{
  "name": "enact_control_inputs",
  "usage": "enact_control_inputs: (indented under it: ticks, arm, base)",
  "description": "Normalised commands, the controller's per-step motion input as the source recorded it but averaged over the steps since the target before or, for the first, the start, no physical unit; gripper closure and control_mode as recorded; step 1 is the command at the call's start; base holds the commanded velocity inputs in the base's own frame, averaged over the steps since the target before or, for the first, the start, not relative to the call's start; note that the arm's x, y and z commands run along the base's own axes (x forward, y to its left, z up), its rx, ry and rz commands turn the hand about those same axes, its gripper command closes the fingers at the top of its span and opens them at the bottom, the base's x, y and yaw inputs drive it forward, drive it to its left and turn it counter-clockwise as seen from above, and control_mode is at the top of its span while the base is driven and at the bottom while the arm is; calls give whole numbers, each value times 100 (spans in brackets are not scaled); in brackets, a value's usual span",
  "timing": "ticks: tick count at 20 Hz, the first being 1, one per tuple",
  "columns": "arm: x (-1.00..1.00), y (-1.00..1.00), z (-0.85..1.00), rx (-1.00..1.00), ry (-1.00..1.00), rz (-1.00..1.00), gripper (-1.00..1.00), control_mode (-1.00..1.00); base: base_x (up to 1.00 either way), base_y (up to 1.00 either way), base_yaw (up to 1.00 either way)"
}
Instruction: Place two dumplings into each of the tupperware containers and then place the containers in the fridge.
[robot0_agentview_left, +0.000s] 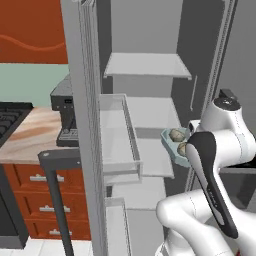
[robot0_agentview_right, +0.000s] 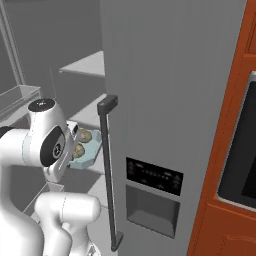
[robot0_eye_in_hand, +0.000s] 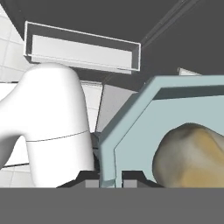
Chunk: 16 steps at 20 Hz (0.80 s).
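Observation:
The light blue-grey tupperware container (robot0_agentview_left: 169, 143) hangs in front of the fridge's shelves, towards the right of the open compartment. Two tan dumplings (robot0_agentview_left: 175, 134) lie in it, also seen from the other side (robot0_agentview_right: 84, 135). In the hand view my gripper (robot0_eye_in_hand: 108, 177) is shut on the container's rim (robot0_eye_in_hand: 114, 135), with one dumpling (robot0_eye_in_hand: 192, 153) close up inside. My arm's white links cover the hand in both base views. The fridge (robot0_agentview_right: 165, 90) stands with its left door (robot0_agentview_left: 82, 125) swung open. The dark grey container is out of view.
Clear door bins (robot0_agentview_left: 120, 135) jut from the open door on the left. The closed right door carries a dark handle (robot0_agentview_right: 107, 170) and a dispenser panel (robot0_agentview_right: 152, 175). A coffee machine (robot0_agentview_left: 65, 115) sits on the counter; a black microwave (robot0_agentview_right: 245, 150) is at the right.

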Motion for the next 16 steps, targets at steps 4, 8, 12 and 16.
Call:
enact_control_inputs:
  ticks: [4, 8, 12, 16]
  arm:
    - [0, 0, 0, 0, 0, 0, 100, 100]
    - [0, 0, 0, 0, 0, 0, 100, 100]
    - [0, 0, 0, 0, 0, 0, 100, 100]
    - [0, 0, 0, 0, 0, 0, 100, 100]
  base:
    - [0, 16, -16]
    - [2, 21, -10]
    - [16, 4, -3]
    - [6, 9, 0]
